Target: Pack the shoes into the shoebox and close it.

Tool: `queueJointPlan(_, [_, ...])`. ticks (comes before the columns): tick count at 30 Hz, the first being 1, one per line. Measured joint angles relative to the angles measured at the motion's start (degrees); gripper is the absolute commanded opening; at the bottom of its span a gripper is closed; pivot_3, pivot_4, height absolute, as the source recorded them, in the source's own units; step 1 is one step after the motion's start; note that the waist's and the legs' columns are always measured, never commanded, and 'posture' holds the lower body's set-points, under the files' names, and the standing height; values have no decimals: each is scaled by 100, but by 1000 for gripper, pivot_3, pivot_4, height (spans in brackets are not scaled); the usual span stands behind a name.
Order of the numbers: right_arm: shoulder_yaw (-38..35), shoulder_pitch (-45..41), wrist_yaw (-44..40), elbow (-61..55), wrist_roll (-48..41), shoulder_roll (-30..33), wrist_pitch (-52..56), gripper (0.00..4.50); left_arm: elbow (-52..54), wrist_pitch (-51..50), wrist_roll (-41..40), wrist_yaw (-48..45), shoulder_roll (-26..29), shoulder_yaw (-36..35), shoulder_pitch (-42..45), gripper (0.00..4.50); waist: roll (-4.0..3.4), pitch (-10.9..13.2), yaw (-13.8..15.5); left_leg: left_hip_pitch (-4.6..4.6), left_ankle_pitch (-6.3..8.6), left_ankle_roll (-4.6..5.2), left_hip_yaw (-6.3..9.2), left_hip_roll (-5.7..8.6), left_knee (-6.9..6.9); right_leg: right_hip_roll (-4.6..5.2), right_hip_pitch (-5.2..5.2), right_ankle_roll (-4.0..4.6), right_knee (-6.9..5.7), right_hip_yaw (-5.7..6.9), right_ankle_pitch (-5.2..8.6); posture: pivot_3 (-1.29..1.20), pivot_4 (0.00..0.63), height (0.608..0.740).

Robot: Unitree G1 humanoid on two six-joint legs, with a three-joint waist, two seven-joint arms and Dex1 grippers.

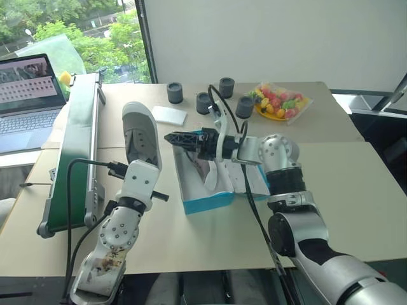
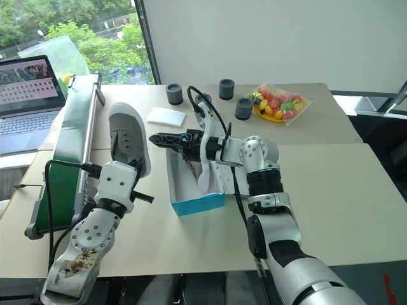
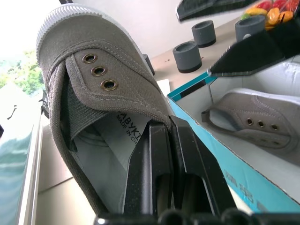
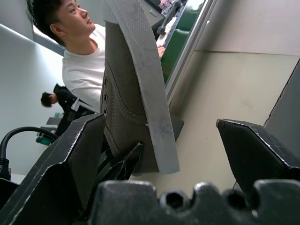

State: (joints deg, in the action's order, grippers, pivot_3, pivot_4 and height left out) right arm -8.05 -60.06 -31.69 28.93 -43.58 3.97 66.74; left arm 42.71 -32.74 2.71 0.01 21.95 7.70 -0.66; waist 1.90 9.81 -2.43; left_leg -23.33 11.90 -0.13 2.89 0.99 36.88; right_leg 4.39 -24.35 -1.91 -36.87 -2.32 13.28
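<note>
The left gripper (image 1: 144, 166) points forward and a little upward, its 2 black fingers (image 3: 159, 173) clamped together on a shoe (image 1: 141, 133). The right gripper (image 1: 173, 138) reaches across toward the robot's left, held level, fingers (image 4: 75, 159) spread wide and holding nothing.

We see matt grey canvas on the raised shoe (image 3: 103, 84), with shiny metal eyelets and stitched seams; its sole (image 4: 140, 89), facing the right tool (image 1: 170, 138), looks like finely dimpled rubber. The left tool (image 3: 164, 154), pinching that cloth, has smooth black plastic fingers. Below the right tool, the shoebox (image 1: 210, 202) is smooth turquoise cardboard, white inside, holding a second shoe (image 3: 253, 117) of the same cloth. The surface (image 1: 356, 190) under it looks matt and pale
</note>
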Motion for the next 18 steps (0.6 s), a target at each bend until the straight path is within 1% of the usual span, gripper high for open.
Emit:
queueJointPlan(7, [22, -294, -330, 381, 231, 140, -336, 4500, 141, -2, 124, -190, -38, -59, -154, 55, 0, 0, -2, 0, 0, 0, 0, 0, 0, -1, 1, -1, 1, 0, 0, 0, 150, 726])
queueJointPlan(14, [498, -295, -761, 711, 767, 180, -638, 4500, 141, -1, 181, -358, -123, -64, -117, 55, 0, 0, -4, 1, 0, 0, 0, 0, 0, 0, 1, -1, -1, 0, 0, 0, 150, 726])
queueJointPlan(18, [555, -303, -1043, 1031, 1000, 181, -916, 4500, 139, 0, 197, -445, -128, -65, -60, 55, 0, 0, -5, 1, 0, 0, 0, 0, 0, -1, 0, -1, -1, 0, 0, 0, 150, 726])
